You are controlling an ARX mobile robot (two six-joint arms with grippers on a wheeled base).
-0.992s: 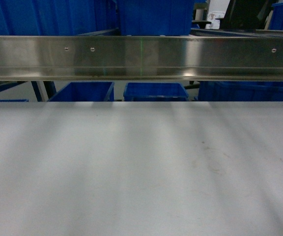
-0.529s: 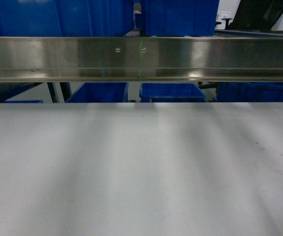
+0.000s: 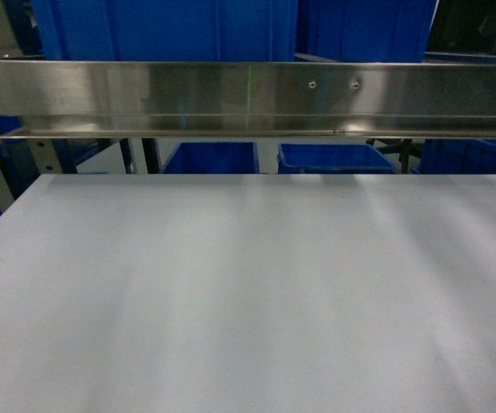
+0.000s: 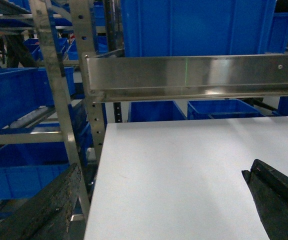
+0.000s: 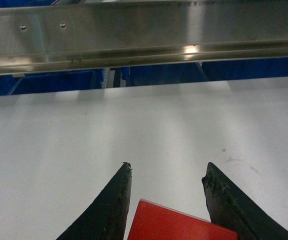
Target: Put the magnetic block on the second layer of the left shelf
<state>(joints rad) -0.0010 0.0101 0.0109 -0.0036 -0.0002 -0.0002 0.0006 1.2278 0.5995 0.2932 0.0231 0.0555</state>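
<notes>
Spanning the whole width of the head view, a brushed steel rail [image 3: 248,99] runs level above the far edge of the white tabletop [image 3: 248,292]. Two small screw heads sit on the rail's face, right of its middle. Large blue crates [image 3: 166,30] stand directly above the rail, and smaller blue bins [image 3: 334,157] show through the gap below the rail, beyond the tabletop's far edge. At the rail's left end, a perforated steel upright [image 4: 91,80] rises beside the tabletop's left edge; further blue crates [image 4: 9,100] fill the rack levels to the left of that upright.

The rail lies between the grippers and the crates behind it. The tabletop surface in front of the rail carries only faint marks.

The magnetic block [image 5: 181,222] is a glossy red piece with a flat plain face and a sharp straight upper edge. It sits between the two dark fingers of the right gripper [image 5: 168,172], low in the right wrist view and well short of the rail. The fingers flank the block on both sides and appear to clamp it; the contact points fall at the frame edge.

The left gripper [image 4: 159,175] has its two black fingers spread wide apart, with bare tabletop between them and nothing held. It hovers near the tabletop's left edge, on the near side of the rail.
</notes>
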